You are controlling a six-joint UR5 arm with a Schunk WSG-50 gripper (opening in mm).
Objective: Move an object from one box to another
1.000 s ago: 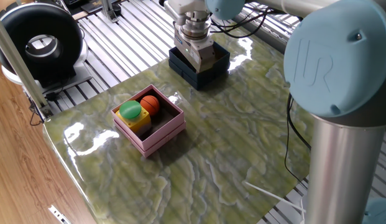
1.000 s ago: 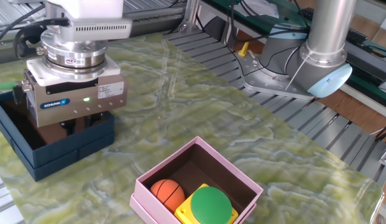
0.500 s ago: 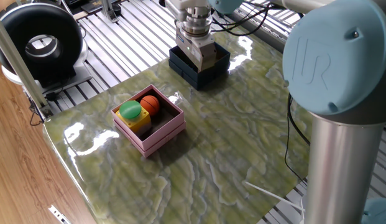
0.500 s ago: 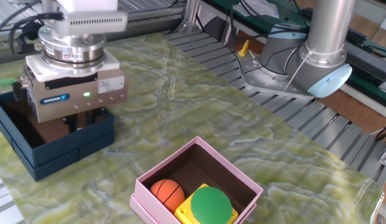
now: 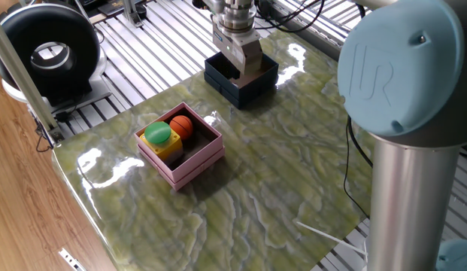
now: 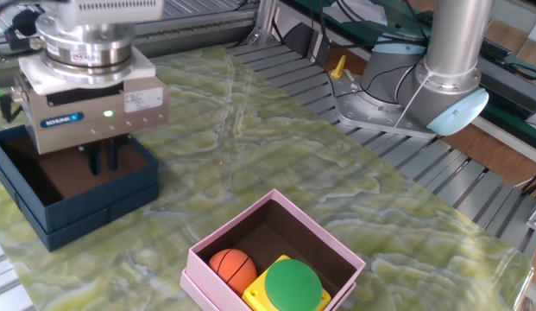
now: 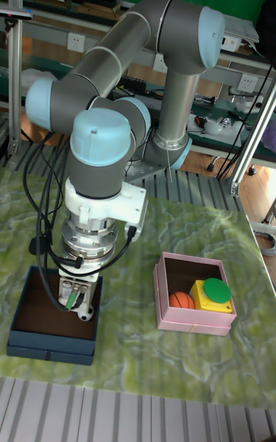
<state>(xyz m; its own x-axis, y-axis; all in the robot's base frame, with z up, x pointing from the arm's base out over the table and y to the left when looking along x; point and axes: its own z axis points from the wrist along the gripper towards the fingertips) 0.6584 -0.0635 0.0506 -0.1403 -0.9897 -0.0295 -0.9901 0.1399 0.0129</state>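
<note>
Nearest in the other fixed view sits the pale-pink box (image 6: 236, 225), and it holds two things side by side: one orange ball (image 6: 231, 268) and one yellow block with a round green cap (image 6: 292, 285). Both rest on its dark floor, untouched. Farther back and to the left stands the navy box (image 6: 95, 207), and here is the change: the gripper (image 6: 104, 160), sunk deep inside it a second ago, has risen so that only its fingertips (image 6: 113, 155) dip below the rim. The jaws stand close together with a thin gap, and whether anything small is pinched there I cannot tell. A small black-and-white ball lies in the navy box, by the gripper. My reading is that the pick has just been made or tried, and a move back down into the navy box comes next. The count: two boxes, two balls, one capped block, one gripper.
</note>
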